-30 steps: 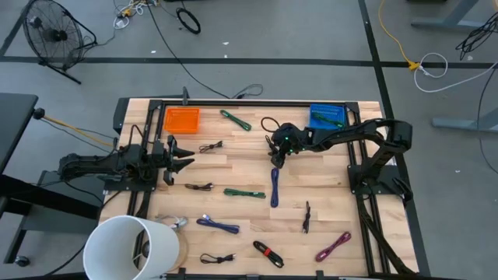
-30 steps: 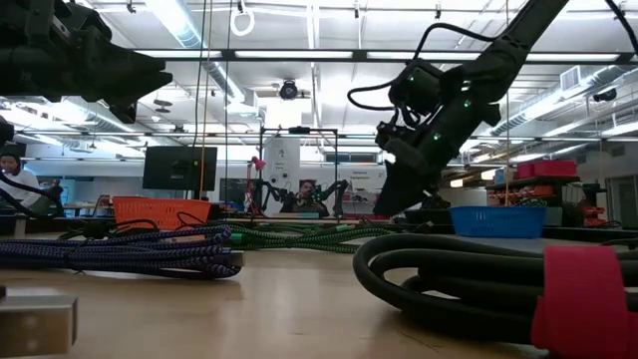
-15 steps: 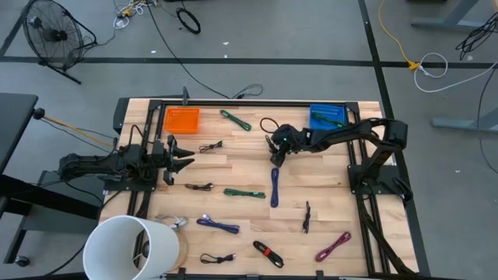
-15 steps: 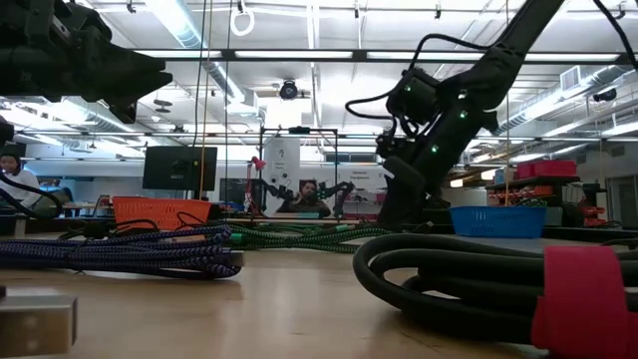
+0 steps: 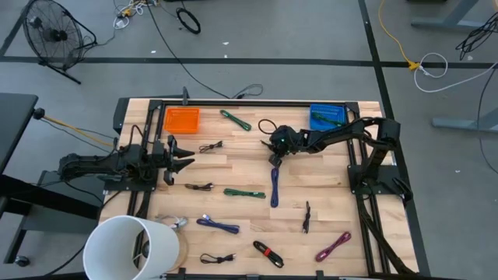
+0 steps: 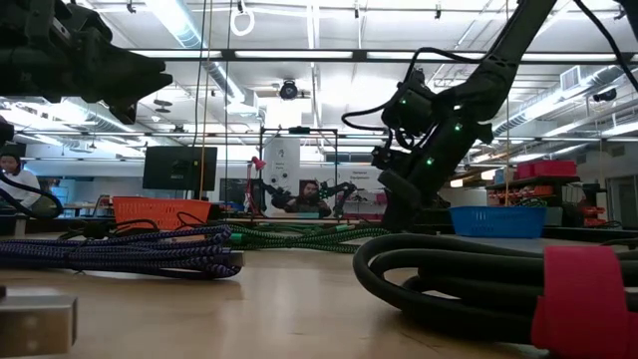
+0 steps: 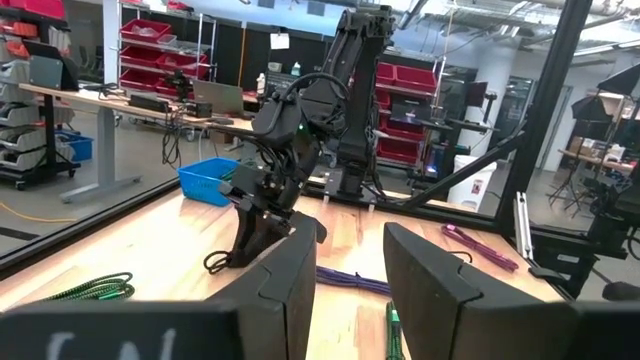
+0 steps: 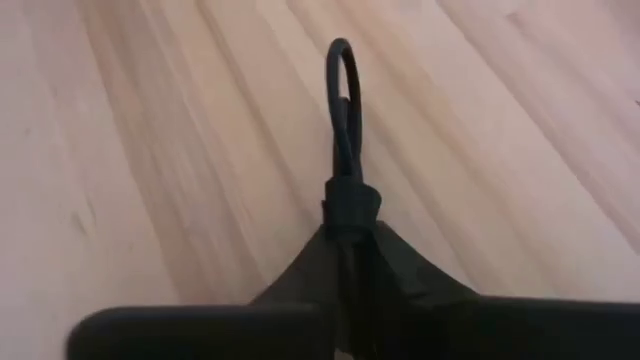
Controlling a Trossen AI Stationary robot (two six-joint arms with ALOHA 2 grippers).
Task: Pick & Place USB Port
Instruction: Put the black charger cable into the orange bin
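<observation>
My right gripper is near the middle of the table's far half, pointing down, and is shut on a small black bundled cable. The cable's loop sticks out past the fingertips, low over the wood. The gripper also shows in the low view and in the left wrist view. My left gripper waits open and empty at the table's left side, its fingers pointing toward the right arm. My right gripper pinches the black cable at its wrapped waist between its two fingers. It comes from above, slanting down. The cable lies along the fingers and its loop reaches out beyond the fingertips. I cannot tell whether the loop touches the wood.
An orange tray stands at the far left and a blue basket at the far right. Several bundled cables lie about: green, green, purple, black. A white bucket stands at the near left corner.
My right gripper has gone down toward the table and a little toward its left edge.
</observation>
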